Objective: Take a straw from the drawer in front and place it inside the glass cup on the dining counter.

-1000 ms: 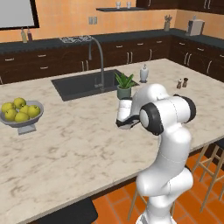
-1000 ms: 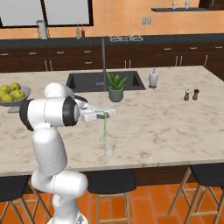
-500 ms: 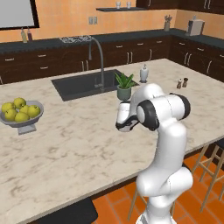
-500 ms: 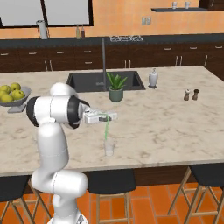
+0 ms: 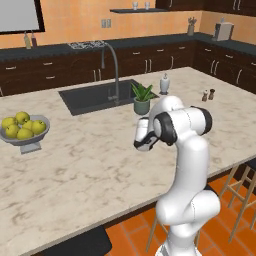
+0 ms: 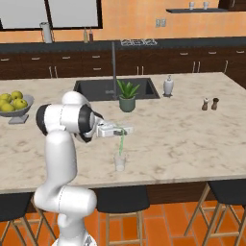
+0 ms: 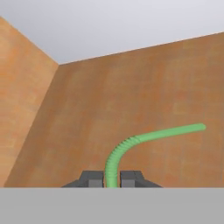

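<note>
The hand (image 6: 126,130) is clamped shut on the straw (image 6: 121,144), its fingers (image 7: 92,179) pinching the top end so that the green stick hangs down from it. In the right base view the straw's lower tip reaches the mouth of the glass cup (image 6: 119,162), which stands on the pale stone bench (image 6: 182,139) near its front edge; whether the tip is already inside the rim is too fine to tell.

Going left to right along the bench: a bowl of yellow-green fruit (image 6: 13,102), the dark sink (image 6: 101,90) with its tall tap (image 6: 114,67), a small potted plant (image 6: 127,96), a white soap bottle (image 6: 168,86), and two little shakers (image 6: 210,104), all well apart from the cup.

To finish well, I would judge that the straw wants to be centred over the cup's mouth and lowered straight down until the tip is well below the rim. Only then should the fingers part, or the light straw may tip out or knock the cup.
</note>
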Motion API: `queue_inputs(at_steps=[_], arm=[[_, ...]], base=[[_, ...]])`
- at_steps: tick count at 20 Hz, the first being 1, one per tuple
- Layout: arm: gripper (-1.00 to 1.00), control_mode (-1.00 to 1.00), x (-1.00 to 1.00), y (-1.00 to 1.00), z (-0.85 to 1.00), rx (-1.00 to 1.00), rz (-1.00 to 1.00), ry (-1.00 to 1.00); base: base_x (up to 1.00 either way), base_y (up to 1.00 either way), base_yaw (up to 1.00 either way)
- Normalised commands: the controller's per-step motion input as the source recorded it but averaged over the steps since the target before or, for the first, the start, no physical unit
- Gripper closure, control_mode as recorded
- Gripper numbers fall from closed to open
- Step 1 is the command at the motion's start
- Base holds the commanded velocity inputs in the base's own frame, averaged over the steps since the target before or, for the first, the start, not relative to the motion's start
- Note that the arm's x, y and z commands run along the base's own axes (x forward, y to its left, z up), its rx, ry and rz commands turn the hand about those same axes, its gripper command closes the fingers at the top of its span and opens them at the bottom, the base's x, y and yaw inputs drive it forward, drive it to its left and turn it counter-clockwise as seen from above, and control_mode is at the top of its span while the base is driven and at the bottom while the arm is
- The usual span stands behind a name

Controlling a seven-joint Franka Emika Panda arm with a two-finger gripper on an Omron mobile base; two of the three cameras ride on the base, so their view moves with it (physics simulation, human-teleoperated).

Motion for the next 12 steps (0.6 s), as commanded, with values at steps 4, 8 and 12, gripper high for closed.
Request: queue_inputs(at_steps=[4,8,12], arm=[[1.0,-1.0,0.28,0.0,-0.2,0.0,0.0,-0.02],[1.0,-1.0,0.29,-0.07,-0.42,0.0,0.0,-0.13],[1.0,-1.0,-0.04,-0.06,-0.28,0.0,0.0,-0.18]], base=[[0.0,0.0,0.0],[0.0,0.0,0.0],[0.0,0.0,0.0]])
